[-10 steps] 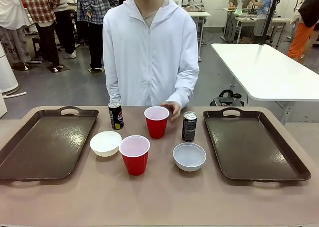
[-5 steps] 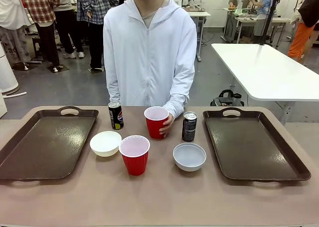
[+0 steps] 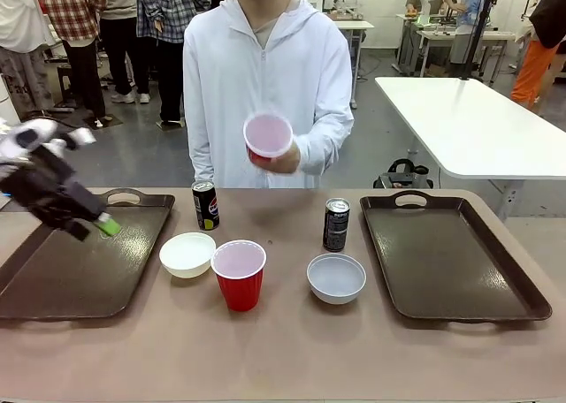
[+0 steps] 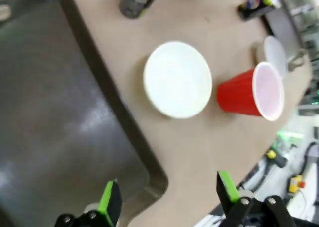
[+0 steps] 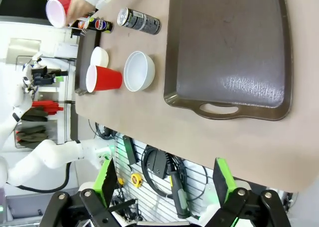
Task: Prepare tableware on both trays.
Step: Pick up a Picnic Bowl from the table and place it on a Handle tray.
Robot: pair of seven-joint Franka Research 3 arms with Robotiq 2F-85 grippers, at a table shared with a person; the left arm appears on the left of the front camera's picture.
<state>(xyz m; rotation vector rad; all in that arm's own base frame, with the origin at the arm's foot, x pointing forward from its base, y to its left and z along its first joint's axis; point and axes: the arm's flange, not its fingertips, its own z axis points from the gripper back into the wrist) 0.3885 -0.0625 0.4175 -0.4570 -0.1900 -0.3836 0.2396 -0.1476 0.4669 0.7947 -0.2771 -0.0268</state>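
A person's hand holds one red cup (image 3: 268,137) up at chest height, its mouth tipped toward me; the right wrist view has that cup (image 5: 57,11) at its top left. The other red cup (image 3: 239,275) (image 4: 249,90) stands mid-table between two white bowls (image 3: 187,254) (image 3: 336,277). A Pepsi can (image 3: 205,205) and a second black can (image 3: 335,224) stand behind them. Both brown trays (image 3: 62,270) (image 3: 451,262) lie bare. My left gripper (image 3: 93,226) (image 4: 168,194) hovers open over the left tray's (image 4: 50,112) inner rim, the near bowl (image 4: 177,79) ahead of it. My right gripper (image 5: 164,179) is open, high above the table's near edge.
The person in a white hooded jacket (image 3: 265,85) stands at the far edge, centre. Bare table lies between the trays in front of the bowls. In the right wrist view the right tray (image 5: 229,48) lies ahead, with a bowl (image 5: 138,71) and the standing cup (image 5: 103,78) to its left.
The person gripped the far red cup and lifted it off the table to chest height. My left arm has come into the front view over the left tray.
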